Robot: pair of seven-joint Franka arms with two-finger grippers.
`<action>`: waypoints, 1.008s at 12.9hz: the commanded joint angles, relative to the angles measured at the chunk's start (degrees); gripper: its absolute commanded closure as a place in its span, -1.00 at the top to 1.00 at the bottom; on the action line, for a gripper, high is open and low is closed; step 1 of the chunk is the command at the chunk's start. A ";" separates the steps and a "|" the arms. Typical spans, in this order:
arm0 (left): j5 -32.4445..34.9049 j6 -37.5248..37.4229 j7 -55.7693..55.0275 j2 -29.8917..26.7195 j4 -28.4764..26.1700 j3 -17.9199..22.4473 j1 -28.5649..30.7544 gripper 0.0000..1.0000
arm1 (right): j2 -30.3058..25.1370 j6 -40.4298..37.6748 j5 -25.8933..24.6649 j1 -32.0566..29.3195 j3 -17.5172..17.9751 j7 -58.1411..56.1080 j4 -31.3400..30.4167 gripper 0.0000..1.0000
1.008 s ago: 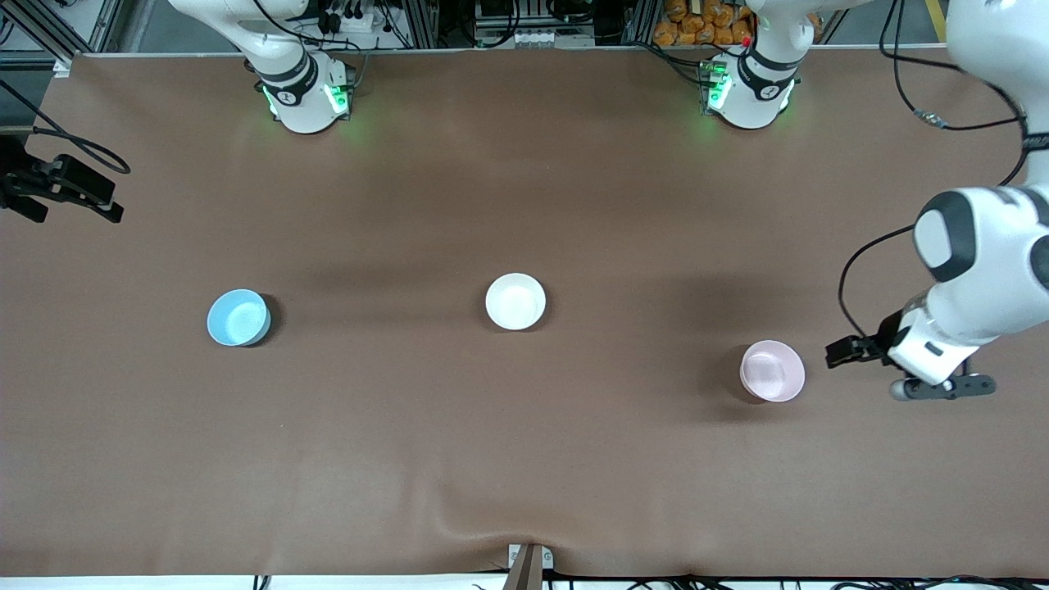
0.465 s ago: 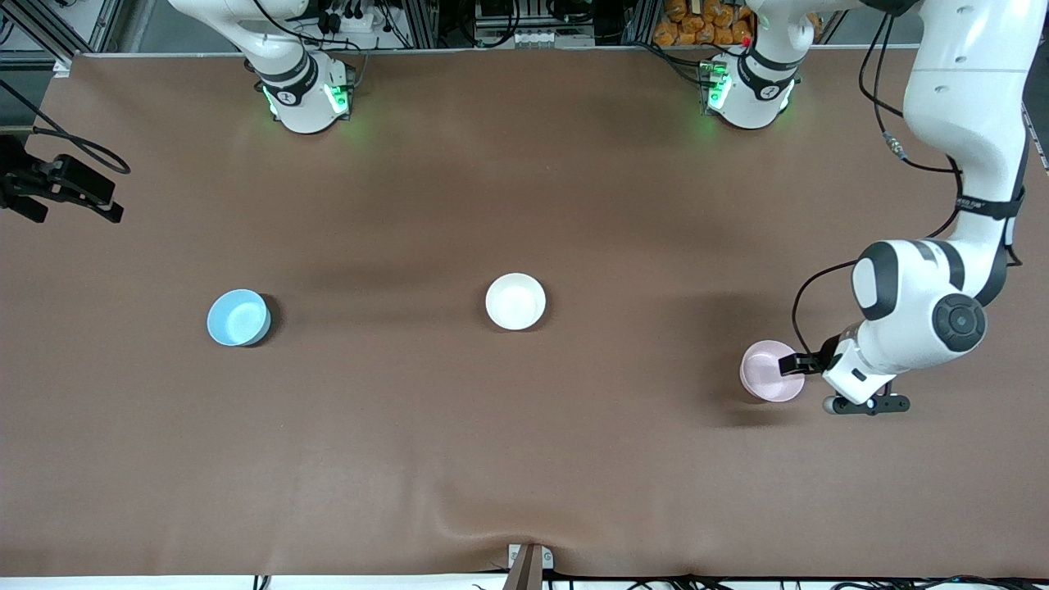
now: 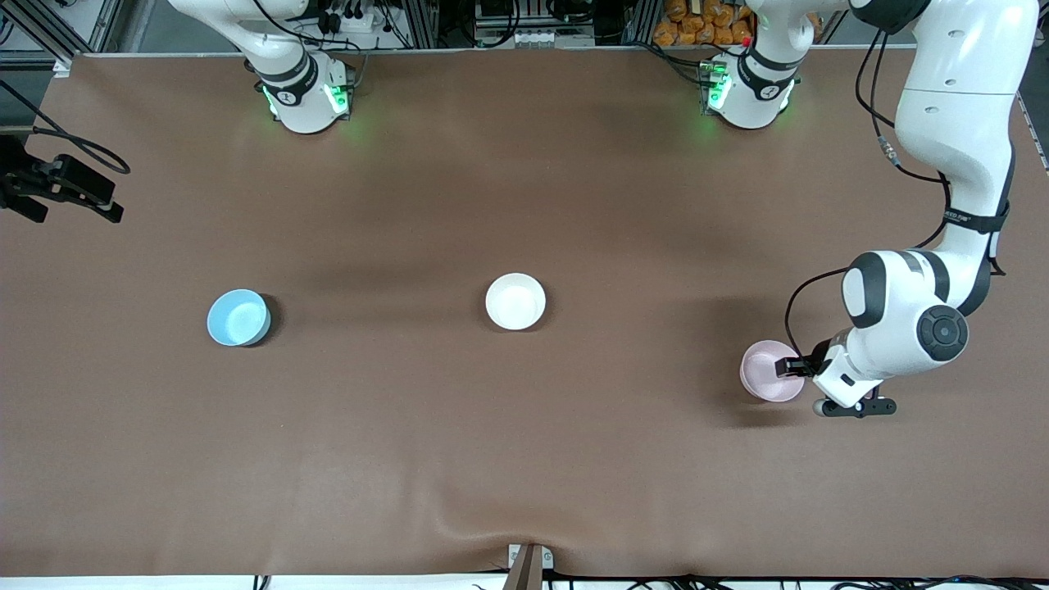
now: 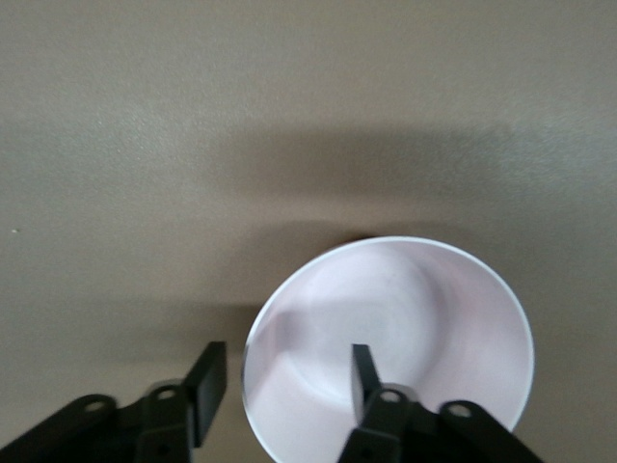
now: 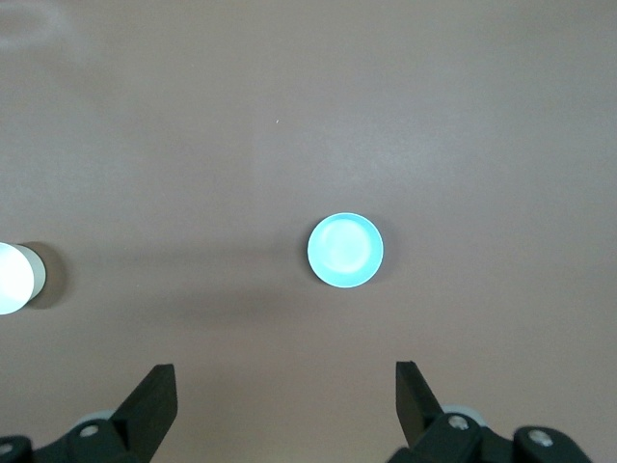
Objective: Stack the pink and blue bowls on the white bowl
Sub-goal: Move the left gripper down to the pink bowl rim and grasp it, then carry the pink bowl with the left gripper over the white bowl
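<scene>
The pink bowl [image 3: 766,373] stands upright toward the left arm's end of the table. My left gripper [image 3: 793,368] is low at the bowl's rim. In the left wrist view the pink bowl [image 4: 415,309] has one finger inside it and the other outside its wall; the left gripper [image 4: 287,359] is open, with a small gap still showing at the rim. The white bowl [image 3: 515,301] sits mid-table and the blue bowl [image 3: 238,317] toward the right arm's end. My right gripper [image 5: 284,386] hangs open and empty high over the blue bowl [image 5: 345,250]; the white bowl [image 5: 12,278] shows at that view's edge.
My black right gripper with a cable [image 3: 61,187] juts in at the right arm's end of the table. The brown mat has a wrinkle by a small bracket [image 3: 529,564] at the edge nearest the front camera. The two arm bases [image 3: 305,94] [image 3: 750,90] stand along the top.
My left arm swung in from the table's end to the pink bowl, lowered its gripper over the rim, and its fingers have drawn closer together. The right arm and all bowls stayed put.
</scene>
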 commanded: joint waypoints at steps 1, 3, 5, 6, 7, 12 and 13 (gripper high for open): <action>1.36 0.43 0.07 1.18 0.97 0.00 0.00 -0.99 | 0.57 -0.51 -0.06 -0.60 0.39 0.15 1.31 1.00; 1.45 0.43 0.33 0.65 0.80 0.00 0.08 -1.00 | 0.57 -0.51 -0.06 -0.60 0.39 0.15 1.31 1.00; 1.45 -0.10 0.60 -1.53 0.36 -0.35 -0.44 -1.00 | 0.57 -0.51 -0.06 -0.60 0.39 0.15 1.31 1.00; 1.45 -0.45 0.08 -3.11 0.44 -0.53 -1.75 -1.00 | 0.57 -0.51 -0.06 -0.60 0.39 0.15 1.31 1.00; 1.45 -1.23 -0.19 -4.70 0.62 -0.53 -3.59 -1.00 | 0.57 -0.51 -0.06 -0.60 0.39 0.15 1.31 1.00; 0.66 -5.10 -10.70 -10.94 1.06 -5.17 -11.68 -1.00 | 0.57 -0.43 -0.06 -0.60 0.39 0.15 1.31 1.00; 0.66 -5.37 -13.18 -12.00 0.97 -7.36 -12.13 -1.00 | 0.57 -0.43 0.03 -0.60 0.39 0.15 1.31 1.00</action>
